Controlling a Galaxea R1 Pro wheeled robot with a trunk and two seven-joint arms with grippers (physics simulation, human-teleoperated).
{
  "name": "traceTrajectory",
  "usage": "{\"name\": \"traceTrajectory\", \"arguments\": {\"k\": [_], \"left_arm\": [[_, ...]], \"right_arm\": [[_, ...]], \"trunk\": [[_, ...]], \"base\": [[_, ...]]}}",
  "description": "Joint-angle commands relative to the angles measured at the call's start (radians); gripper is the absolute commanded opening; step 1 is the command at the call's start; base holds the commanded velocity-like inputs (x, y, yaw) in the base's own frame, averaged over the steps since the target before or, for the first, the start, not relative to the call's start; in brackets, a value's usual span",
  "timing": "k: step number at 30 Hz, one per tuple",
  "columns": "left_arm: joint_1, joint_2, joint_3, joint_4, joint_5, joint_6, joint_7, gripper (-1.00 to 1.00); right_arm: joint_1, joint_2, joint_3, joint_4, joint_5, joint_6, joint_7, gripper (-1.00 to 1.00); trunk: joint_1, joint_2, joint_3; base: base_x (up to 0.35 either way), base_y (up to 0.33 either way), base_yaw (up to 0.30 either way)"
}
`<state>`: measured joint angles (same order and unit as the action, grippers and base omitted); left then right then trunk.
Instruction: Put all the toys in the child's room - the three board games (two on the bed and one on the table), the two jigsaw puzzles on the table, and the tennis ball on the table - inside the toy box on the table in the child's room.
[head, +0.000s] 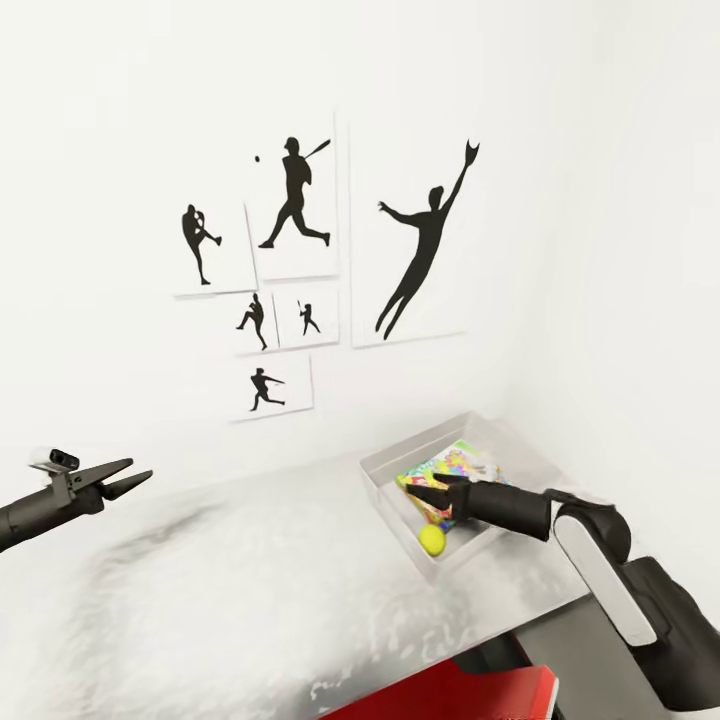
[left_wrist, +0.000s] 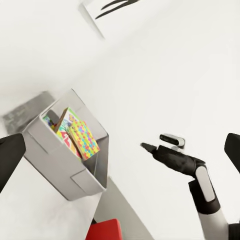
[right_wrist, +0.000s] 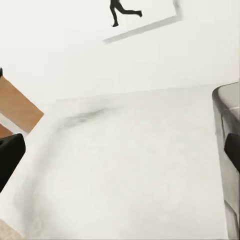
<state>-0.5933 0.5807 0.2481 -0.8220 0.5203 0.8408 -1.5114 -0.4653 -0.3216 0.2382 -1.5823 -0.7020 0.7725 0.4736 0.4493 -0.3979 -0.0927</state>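
Note:
The light-grey toy box (head: 392, 470) stands at the right end of the pale mottled table (head: 250, 580). Inside it lie a bright jigsaw puzzle (head: 455, 465) and the yellow-green tennis ball (head: 432, 540). My right gripper (head: 412, 492) hovers in front of the box, open and holding nothing. In the left wrist view the toy box (left_wrist: 55, 165) holds puzzle squares (left_wrist: 86, 141) leaning on edge, next to another colourful flat piece (left_wrist: 67, 120) that I cannot identify. My left gripper (head: 142, 470) hangs open above the table's left end, well away from the box. The bed is out of view.
White walls meet in a corner just behind the toy box. Black baseball-player pictures (head: 295, 200) hang above the table. A red panel (head: 490, 692) shows below the table's near edge. Wood floor (right_wrist: 15, 105) shows past the table's far left end.

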Motion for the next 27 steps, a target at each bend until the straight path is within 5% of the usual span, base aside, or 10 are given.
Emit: {"name": "traceTrajectory", "arguments": {"k": [1,4,8,13,27], "left_arm": [[0.0,0.0,0.0,0.0,0.0,0.011,-0.003,1.0],[0.0,0.001,0.0,0.0,0.0,0.011,-0.003,1.0],[0.0,0.001,0.0,0.0,0.001,0.01,-0.003,1.0],[0.0,0.001,0.002,0.0,0.001,0.009,-0.003,1.0],[0.002,0.011,0.003,0.0,0.0,0.009,-0.004,1.0]], "right_arm": [[0.029,-0.001,-0.013,0.0,-0.043,-0.036,0.011,1.0],[0.119,-0.001,-0.043,0.0,-0.138,-0.15,0.044,1.0],[0.182,0.0,-0.074,0.0,-0.186,-0.246,0.156,1.0],[0.195,0.015,-0.086,0.002,-0.194,-0.271,0.23,1.0],[0.197,0.037,-0.138,0.045,-0.195,-0.275,0.25,1.0]], "trunk": [[0.001,-0.002,-0.001],[0.001,-0.002,0.003],[0.001,-0.002,0.008],[0.001,-0.002,0.014],[0.001,-0.002,0.031]], "base": [[0.0,0.0,-0.193],[0.0,0.0,-0.196],[-0.103,0.0,-0.197],[-0.289,0.0,-0.199],[-0.328,0.011,-0.201]]}}
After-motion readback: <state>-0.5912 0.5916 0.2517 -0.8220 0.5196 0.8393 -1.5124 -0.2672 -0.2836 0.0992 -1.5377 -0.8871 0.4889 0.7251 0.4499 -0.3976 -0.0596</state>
